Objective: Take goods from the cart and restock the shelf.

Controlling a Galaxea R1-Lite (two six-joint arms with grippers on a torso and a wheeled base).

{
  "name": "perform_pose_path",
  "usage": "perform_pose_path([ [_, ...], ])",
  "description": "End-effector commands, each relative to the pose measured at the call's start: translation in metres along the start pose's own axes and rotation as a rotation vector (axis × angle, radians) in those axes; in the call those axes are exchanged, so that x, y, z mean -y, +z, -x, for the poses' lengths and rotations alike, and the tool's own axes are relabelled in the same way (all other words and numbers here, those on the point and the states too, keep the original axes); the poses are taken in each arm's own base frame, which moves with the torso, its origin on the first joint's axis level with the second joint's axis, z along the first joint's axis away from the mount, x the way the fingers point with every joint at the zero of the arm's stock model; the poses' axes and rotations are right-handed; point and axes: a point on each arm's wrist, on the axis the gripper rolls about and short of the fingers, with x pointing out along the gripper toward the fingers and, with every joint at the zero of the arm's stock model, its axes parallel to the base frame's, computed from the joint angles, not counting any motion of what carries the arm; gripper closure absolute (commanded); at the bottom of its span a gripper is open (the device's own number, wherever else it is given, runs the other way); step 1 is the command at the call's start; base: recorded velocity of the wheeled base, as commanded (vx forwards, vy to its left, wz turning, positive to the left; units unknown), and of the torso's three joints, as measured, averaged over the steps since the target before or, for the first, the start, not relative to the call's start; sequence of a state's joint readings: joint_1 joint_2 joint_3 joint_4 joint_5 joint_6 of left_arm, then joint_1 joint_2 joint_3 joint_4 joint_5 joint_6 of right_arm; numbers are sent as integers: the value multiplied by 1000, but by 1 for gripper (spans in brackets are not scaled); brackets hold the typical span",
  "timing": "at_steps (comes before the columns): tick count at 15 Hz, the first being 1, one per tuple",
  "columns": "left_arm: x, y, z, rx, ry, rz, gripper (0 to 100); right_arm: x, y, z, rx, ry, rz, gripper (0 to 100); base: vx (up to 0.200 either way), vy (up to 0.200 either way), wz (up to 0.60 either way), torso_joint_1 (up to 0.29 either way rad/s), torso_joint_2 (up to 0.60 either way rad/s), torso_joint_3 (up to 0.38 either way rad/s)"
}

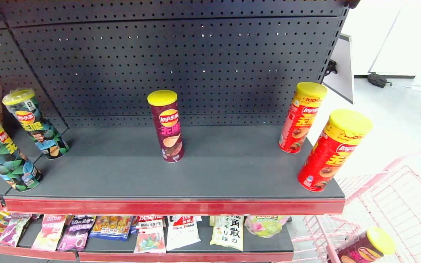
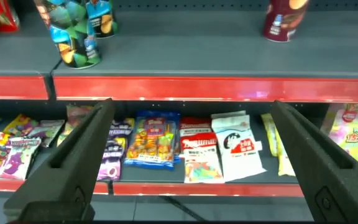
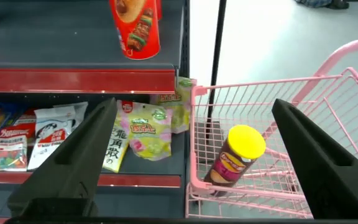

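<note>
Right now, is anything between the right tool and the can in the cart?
Nothing visible lies between the open right tool and the yellow-lidded can. Wire walls of the pink cart ring it, so coming from above looks clearest.

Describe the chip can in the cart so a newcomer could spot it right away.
Find the pink wire cart right of the dark shelf. A chip can sits in its corner by the shelf. It is dark maroon with a yellow lid, while the nearest shelf cans are red.
</note>
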State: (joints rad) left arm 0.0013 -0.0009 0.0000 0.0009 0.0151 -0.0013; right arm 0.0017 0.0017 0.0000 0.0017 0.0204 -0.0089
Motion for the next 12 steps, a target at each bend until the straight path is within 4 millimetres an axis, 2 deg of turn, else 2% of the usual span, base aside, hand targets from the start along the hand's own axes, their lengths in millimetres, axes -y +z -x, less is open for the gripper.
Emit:
perform_pose_path([
  [1,0,0,0,-2,2,0,0,0,0,0,0,1,0,0,0,0,-600,2,12,2],
  [10,0,0,0,-2,2,2,0,0,0,0,0,1,0,0,0,0,-600,8,3,2],
  [12,0,0,0,-2,0,2,0,0,0,0,0,1,-1,0,0,0,0,0,0,0],
])
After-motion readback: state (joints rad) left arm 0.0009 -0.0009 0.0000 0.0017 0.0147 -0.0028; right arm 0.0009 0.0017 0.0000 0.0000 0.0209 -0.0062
